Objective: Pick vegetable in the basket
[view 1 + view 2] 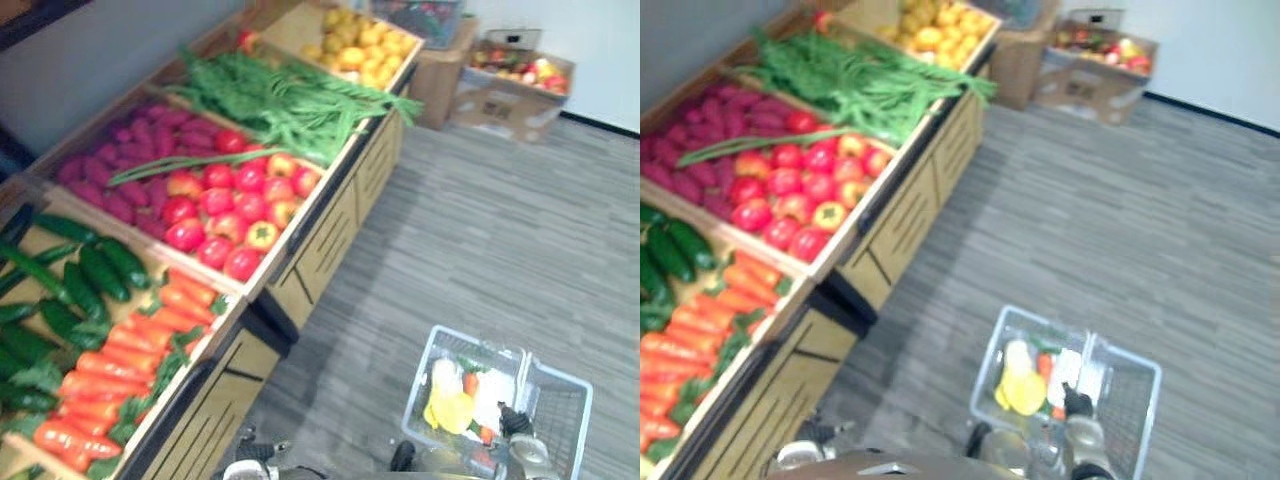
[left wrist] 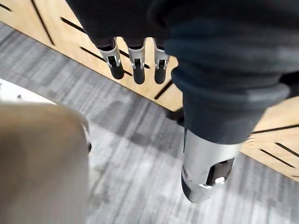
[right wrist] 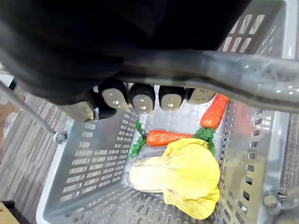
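**Basket (image 3: 88, 158) on the right hand (image 3: 142, 99), left hand (image 2: 138, 71) bare**

From my station I see the right hand's fingers curled round the grey handle (image 3: 243, 74). It carries the perforated grey basket over the striped floor (image 1: 470, 230), beside the wooden stand (image 1: 325, 245). The left hand hangs in front of the stand's panel with its fingers straight and relaxed and its thumb apart, holding nothing.

Inside the basket lies a pale cabbage (image 3: 187, 175). Its long axis runs across the basket floor, with the whitish stem end toward one side wall and the yellow leaves fanned toward the opposite wall. A carrot (image 3: 168, 137) lies just beside it, roughly parallel, touching the leaves. A second carrot (image 3: 216, 112) slants along the other side wall, its green top down by the cabbage and its orange tip nearest the handle.

The stand's bins hold cucumbers (image 1: 95, 270), loose orange carrots (image 1: 115, 370), red tomatoes (image 1: 225, 210), purple tubers (image 1: 120, 165), long green stalks (image 1: 280, 100) and yellow fruit (image 1: 365, 45). A cardboard box (image 1: 510, 95) of mixed fruit sits on the floor beyond. The dark print on its side is too small for me to read.
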You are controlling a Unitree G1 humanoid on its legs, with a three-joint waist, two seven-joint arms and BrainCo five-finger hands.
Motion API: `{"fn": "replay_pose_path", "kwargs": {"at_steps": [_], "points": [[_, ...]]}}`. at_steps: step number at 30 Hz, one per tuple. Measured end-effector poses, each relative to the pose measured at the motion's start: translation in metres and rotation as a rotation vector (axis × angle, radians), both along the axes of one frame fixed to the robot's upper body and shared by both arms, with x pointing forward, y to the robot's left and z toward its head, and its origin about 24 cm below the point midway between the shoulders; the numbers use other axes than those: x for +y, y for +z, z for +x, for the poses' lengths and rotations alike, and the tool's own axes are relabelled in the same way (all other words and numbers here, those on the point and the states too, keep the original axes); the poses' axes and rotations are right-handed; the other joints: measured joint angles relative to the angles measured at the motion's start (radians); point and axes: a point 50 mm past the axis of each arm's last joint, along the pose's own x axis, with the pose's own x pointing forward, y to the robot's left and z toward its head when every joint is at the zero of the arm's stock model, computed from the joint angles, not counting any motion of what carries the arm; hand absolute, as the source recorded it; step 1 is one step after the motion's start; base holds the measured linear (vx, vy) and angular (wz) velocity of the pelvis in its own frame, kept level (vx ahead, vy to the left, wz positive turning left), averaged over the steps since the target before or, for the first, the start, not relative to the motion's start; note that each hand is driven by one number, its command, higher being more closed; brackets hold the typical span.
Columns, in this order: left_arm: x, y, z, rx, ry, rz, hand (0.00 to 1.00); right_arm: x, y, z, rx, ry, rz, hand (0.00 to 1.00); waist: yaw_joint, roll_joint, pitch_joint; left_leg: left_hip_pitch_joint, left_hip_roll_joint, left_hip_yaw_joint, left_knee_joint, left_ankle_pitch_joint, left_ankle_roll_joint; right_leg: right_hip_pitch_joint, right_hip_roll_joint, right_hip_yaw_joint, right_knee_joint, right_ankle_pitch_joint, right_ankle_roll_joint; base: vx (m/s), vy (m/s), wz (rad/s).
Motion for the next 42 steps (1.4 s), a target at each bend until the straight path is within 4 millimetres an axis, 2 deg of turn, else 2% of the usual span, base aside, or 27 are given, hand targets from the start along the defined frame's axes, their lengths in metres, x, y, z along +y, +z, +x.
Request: {"fn": "replay_pose_path", "kwargs": {"at_steps": [1,2,3,4,5,6,7,8,10,12,15,17,20,23,25,27,28,30,31,32,33,36,37,40,42], "points": [[-0.003,0.0,0.002,-0.013,-0.009,-0.004,0.0,0.001,0.0,-0.001,0.004,0.018,-0.004,1.0,0.002,0.006,0.001,-0.011,0.005,0.003,-0.064,0.072,0.042,0.015,0.011,0.02,0.0,0.0,0.001,-0.11,0.023,-0.55],[-0.003,0.001,0.002,-0.015,-0.009,-0.004,0.0,0.0,0.0,-0.001,0.005,0.03,-0.012,1.0,0.003,0.01,0.004,-0.004,0.013,0.007,-0.059,0.085,0.048,0.022,0.018,0.027,-0.002,0.0,0.002,-0.05,0.021,-0.59],[-0.001,0.001,0.003,-0.018,-0.008,0.006,0.0,0.005,-0.001,-0.001,0.008,0.057,-0.007,1.0,0.004,0.007,0.001,0.01,0.017,-0.029,-0.035,0.099,0.037,0.038,0.017,0.051,-0.017,0.005,0.012,-0.03,-0.006,-0.6],[0.0,0.003,0.004,-0.029,-0.008,0.016,0.0,0.01,-0.001,0.001,-0.001,0.085,-0.003,1.0,0.007,-0.004,0.008,0.005,0.008,-0.116,0.004,0.108,0.03,0.047,0.013,0.089,-0.029,0.009,0.018,-0.03,0.0,-0.89],[0.003,0.005,0.007,-0.051,-0.008,0.025,0.0,0.014,0.0,0.006,-0.018,0.115,-0.003,1.0,0.011,-0.009,0.02,-0.025,-0.002,-0.284,0.067,0.116,0.043,0.053,0.012,0.145,-0.028,0.009,0.019,-0.05,0.016,-0.95],[0.003,0.006,0.009,-0.061,-0.005,0.025,0.0,0.017,0.0,0.008,-0.025,0.132,-0.003,1.0,0.016,-0.015,0.025,-0.063,-0.028,-0.386,0.079,0.102,0.038,0.057,0.003,0.176,-0.032,0.011,0.022,-0.04,0.104,-1.19],[0.0,0.006,0.01,-0.067,-0.006,0.022,0.0,0.014,0.003,0.012,-0.035,0.149,-0.017,1.0,0.029,-0.018,0.029,-0.079,-0.155,-0.636,-0.033,0.05,0.005,0.043,-0.02,0.246,-0.045,0.028,0.047,-0.05,0.25,-1.47],[-0.004,0.005,0.01,-0.067,-0.016,0.018,0.0,0.009,0.006,0.017,-0.044,0.166,-0.036,1.0,0.044,0.004,0.032,-0.061,-0.257,-0.813,-0.178,0.051,-0.001,0.021,-0.028,0.311,-0.045,0.045,0.066,-0.03,0.296,-1.52],[-0.009,0.003,0.008,-0.052,-0.034,0.01,0.0,-0.002,0.01,0.02,-0.047,0.18,-0.071,1.0,0.057,0.039,0.04,-0.014,-0.315,-0.916,-0.308,0.07,-0.01,-0.003,-0.015,0.388,-0.054,0.065,0.099,-0.02,0.265,-1.19],[-0.007,0.004,0.008,-0.054,-0.046,0.02,0.0,-0.002,0.008,0.015,-0.041,0.179,-0.069,1.0,0.055,0.032,0.037,-0.023,-0.35,-0.92,-0.302,0.072,-0.008,0.005,-0.041,0.418,-0.115,0.097,0.125,0.01,0.176,-0.55],[0.003,0.005,0.008,-0.048,-0.049,0.047,0.0,0.004,0.007,0.015,-0.044,0.176,-0.052,1.0,0.056,-0.003,0.05,-0.033,-0.364,-0.895,-0.307,0.06,0.014,0.001,-0.06,0.435,-0.149,0.125,0.134,-0.02,0.115,-0.19],[0.007,0.003,0.0,-0.013,-0.06,0.061,0.0,0.012,0.005,0.015,-0.046,0.177,-0.032,1.0,0.059,-0.02,0.046,-0.025,-0.365,-0.877,-0.312,0.058,0.018,0.0,-0.062,0.444,-0.15,0.128,0.14,-0.01,0.048,-0.14],[0.007,0.001,-0.009,0.007,-0.057,0.058,0.0,0.014,0.005,0.015,-0.054,0.18,-0.03,1.0,0.06,-0.024,0.042,0.005,-0.375,-0.859,-0.343,0.059,0.021,-0.001,-0.063,0.453,-0.136,0.127,0.14,0.04,0.02,-0.19],[0.007,0.001,-0.008,0.007,-0.067,0.051,0.0,0.014,0.011,0.025,-0.094,0.204,-0.051,1.0,0.065,-0.024,0.043,0.014,-0.346,-0.806,-0.346,0.055,0.022,-0.1,-0.049,0.448,0.02,0.113,0.123,0.04,-0.034,-0.5],[0.01,0.002,-0.008,0.015,-0.111,0.064,0.0,0.019,0.016,0.033,-0.138,0.211,-0.05,1.0,0.057,-0.034,0.05,0.053,-0.344,-0.782,-0.353,0.055,0.022,-0.16,-0.059,0.396,0.179,0.098,0.116,0.0,-0.011,-0.35],[0.01,0.002,-0.007,0.017,-0.136,0.074,0.0,0.021,0.013,0.029,-0.129,0.208,-0.042,1.0,0.058,-0.042,0.041,0.079,-0.341,-0.763,-0.36,0.055,0.022,-0.157,-0.072,0.351,0.199,0.095,0.113,0.0,-0.011,-0.13],[0.012,0.002,-0.008,0.017,-0.133,0.079,0.0,0.023,0.012,0.027,-0.122,0.209,-0.037,1.0,0.059,-0.043,0.03,0.074,-0.337,-0.755,-0.366,0.055,0.023,-0.156,-0.09,0.301,0.183,0.071,0.075,0.01,-0.026,-0.05],[0.016,0.003,-0.007,0.014,-0.118,0.087,0.0,0.029,0.011,0.027,-0.119,0.203,-0.019,1.0,0.064,-0.066,0.023,0.07,-0.339,-0.735,-0.368,0.055,0.023,-0.156,-0.132,0.205,0.186,0.039,0.027,0.02,-0.06,-0.11],[0.016,0.003,-0.009,0.017,-0.115,0.087,0.0,0.031,0.01,0.027,-0.121,0.192,-0.011,1.0,0.063,-0.065,0.022,0.065,-0.328,-0.733,-0.361,0.055,0.02,-0.147,-0.143,0.151,0.166,0.043,0.033,0.01,-0.074,-0.11],[0.017,0.003,-0.009,0.019,-0.115,0.087,0.0,0.031,0.009,0.025,-0.119,0.181,-0.005,1.0,0.06,-0.065,0.021,0.061,-0.323,-0.734,-0.356,0.054,0.015,-0.135,-0.138,0.138,0.141,0.047,0.051,0.03,-0.121,-0.11],[0.013,0.002,-0.011,0.025,-0.105,0.074,0.0,0.031,0.006,0.02,-0.095,0.167,0.003,1.0,0.062,-0.053,0.005,0.059,-0.298,-0.732,-0.368,0.059,-0.007,-0.111,-0.096,0.128,0.061,0.064,0.091,0.04,-0.159,-0.19],[0.005,-0.002,-0.019,0.042,-0.086,0.048,0.0,0.027,0.003,0.013,-0.061,0.158,0.003,1.0,0.06,-0.005,-0.021,0.061,-0.252,-0.702,-0.399,0.076,-0.035,-0.072,-0.012,0.148,-0.084,0.13,0.07,0.09,-0.147,-0.37],[0.002,-0.003,-0.021,0.049,-0.082,0.039,0.0,0.026,0.001,0.01,-0.047,0.146,0.007,1.0,0.061,0.004,-0.026,0.07,-0.243,-0.689,-0.405,0.081,-0.042,-0.056,0.009,0.157,-0.124,0.151,0.063,0.15,-0.128,-0.52],[0.002,-0.005,-0.025,0.058,-0.041,0.016,0.0,0.027,-0.002,0.004,-0.018,0.141,0.026,1.0,0.058,0.007,-0.029,0.097,-0.225,-0.653,-0.381,0.085,-0.048,0.004,0.054,0.201,-0.231,0.2,0.046,0.1,-0.085,-0.47],[0.003,-0.005,-0.026,0.051,0.007,-0.002,0.0,0.027,-0.004,0.0,-0.007,0.145,0.034,1.0,0.06,0.003,-0.031,0.093,-0.22,-0.655,-0.344,0.085,-0.048,0.012,0.058,0.221,-0.247,0.205,0.044,0.08,-0.062,-0.4]]}}
